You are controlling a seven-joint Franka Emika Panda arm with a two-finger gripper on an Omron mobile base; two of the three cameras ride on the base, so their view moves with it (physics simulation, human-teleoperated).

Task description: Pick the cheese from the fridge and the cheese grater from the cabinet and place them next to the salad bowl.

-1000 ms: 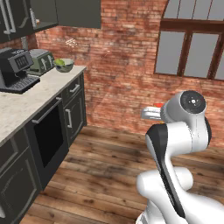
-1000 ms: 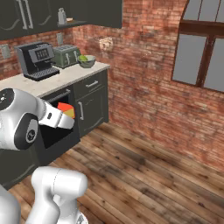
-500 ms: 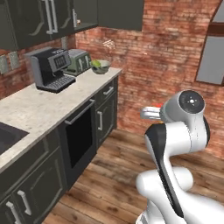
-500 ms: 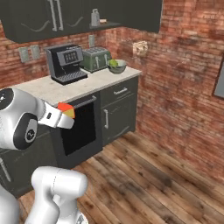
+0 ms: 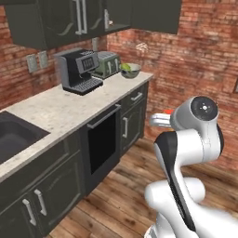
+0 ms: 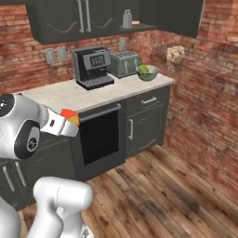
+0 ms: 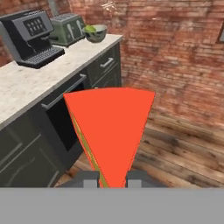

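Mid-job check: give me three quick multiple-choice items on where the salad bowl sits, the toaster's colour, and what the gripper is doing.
1. The salad bowl stands:
A. in the sink
B. on the counter beside the toaster
C. on the floor

2. The toaster is:
A. red
B. white
C. green

3. The gripper is:
A. shut on the cheese
B. open and empty
C. holding the grater

Answers:
1. B, the bowl sits at the counter's far end next to the toaster.
2. C, its body is green.
3. A, the hand view shows the cheese wedged between the fingers.
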